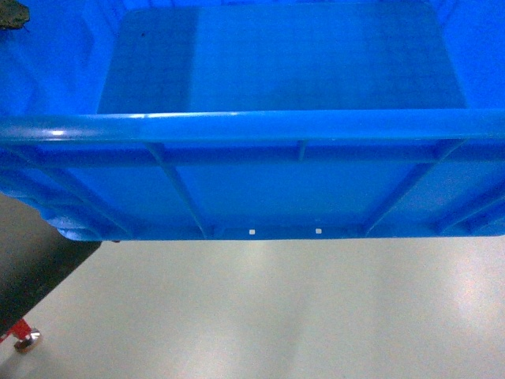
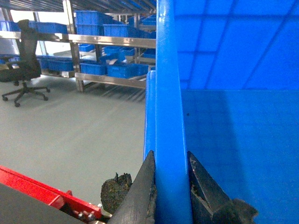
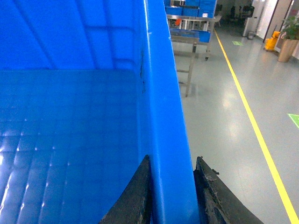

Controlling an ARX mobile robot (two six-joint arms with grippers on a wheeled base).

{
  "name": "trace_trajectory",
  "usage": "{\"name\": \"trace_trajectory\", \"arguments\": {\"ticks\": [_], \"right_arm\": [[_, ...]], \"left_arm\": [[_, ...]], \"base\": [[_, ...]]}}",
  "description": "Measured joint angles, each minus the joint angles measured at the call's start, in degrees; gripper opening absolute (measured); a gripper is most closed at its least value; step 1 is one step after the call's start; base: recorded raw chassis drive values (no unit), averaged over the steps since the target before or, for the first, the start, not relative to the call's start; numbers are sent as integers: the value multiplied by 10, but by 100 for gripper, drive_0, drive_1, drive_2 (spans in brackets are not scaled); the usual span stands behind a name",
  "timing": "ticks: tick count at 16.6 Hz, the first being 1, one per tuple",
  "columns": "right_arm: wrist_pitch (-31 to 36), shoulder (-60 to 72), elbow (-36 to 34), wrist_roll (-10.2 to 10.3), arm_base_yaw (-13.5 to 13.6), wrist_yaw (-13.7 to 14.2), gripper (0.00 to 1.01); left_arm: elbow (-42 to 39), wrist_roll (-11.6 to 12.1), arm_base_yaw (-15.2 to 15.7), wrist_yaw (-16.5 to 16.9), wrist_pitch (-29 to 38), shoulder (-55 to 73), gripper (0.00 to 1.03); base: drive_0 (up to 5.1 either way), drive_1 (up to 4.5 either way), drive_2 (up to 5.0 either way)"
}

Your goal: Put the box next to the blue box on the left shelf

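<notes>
The box is a large bright-blue crate with ribbed walls, hanging above the grey floor and filling the upper head view. My left gripper is shut on its left rim, one black finger outside and one inside. My right gripper is shut on the right rim in the same way. The box's smooth inside holds nothing. A silvery metal shelf with several blue boxes stands far across the floor. I cannot tell whether it is the left shelf.
A dark tabletop with a red frame lies low on the left. An office chair stands near the racks. On the right runs a yellow floor line, with another metal rack and a yellow bucket beyond.
</notes>
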Motion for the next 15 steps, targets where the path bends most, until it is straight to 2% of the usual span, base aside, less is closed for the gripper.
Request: {"name": "trace_trajectory", "arguments": {"ticks": [13, 15], "right_arm": [[0, 0, 0, -2, 0, 0, 20], [-1, 0, -1, -2, -1, 4, 20]], "left_arm": [[0, -2, 0, 0, 0, 0, 11], [0, -2, -3, 2, 0, 0, 11]], "base": [[-152, -152, -152], [-12, 408, -431]]}}
